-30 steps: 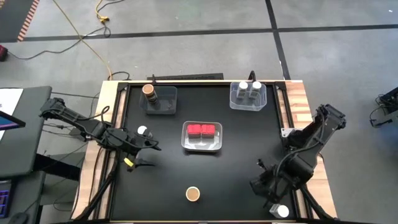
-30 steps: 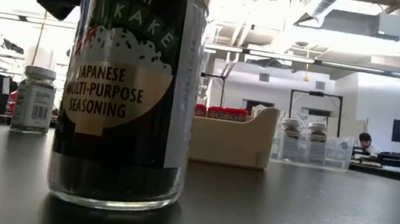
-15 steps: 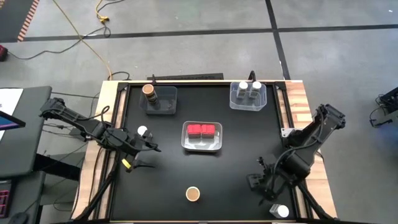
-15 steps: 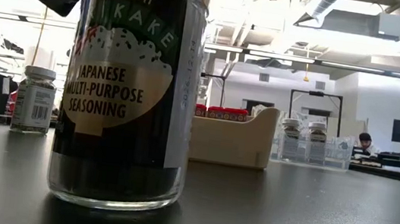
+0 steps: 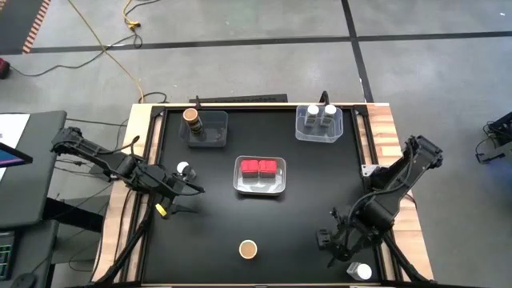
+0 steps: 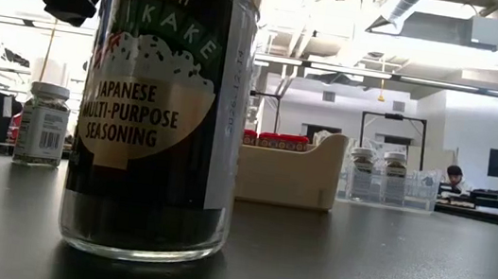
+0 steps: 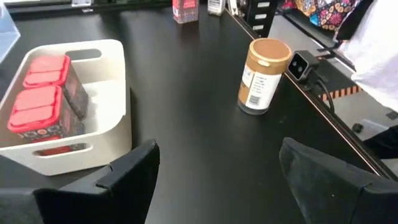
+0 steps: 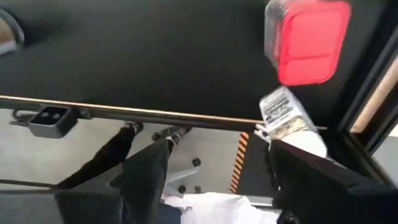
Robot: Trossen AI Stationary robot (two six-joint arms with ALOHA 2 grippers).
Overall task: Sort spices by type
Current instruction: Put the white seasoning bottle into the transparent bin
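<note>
Two red-lidded blocks (image 5: 259, 167) side by side in centre tray. Third red block (image 8: 307, 41) near table's right front corner, just beside white-lidded jar (image 5: 363, 272) standing there. Two white-lidded jars (image 5: 318, 114) upright in back-right tray; another (image 5: 183, 169) upright at left. Brown-topped jar (image 5: 191, 117) upright in back-left tray — second (image 5: 248, 250) upright at front centre, label "Japanese Multi-Purpose Seasoning".

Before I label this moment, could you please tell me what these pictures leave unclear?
- High view: the red container under the right gripper is hidden by that arm; only the wrist views show it.
- Low view: the furikake jar fills the foreground; its lid is cut off by the top edge.
- Low view: labels on the two jars in the clear tray are too small to read.
</note>
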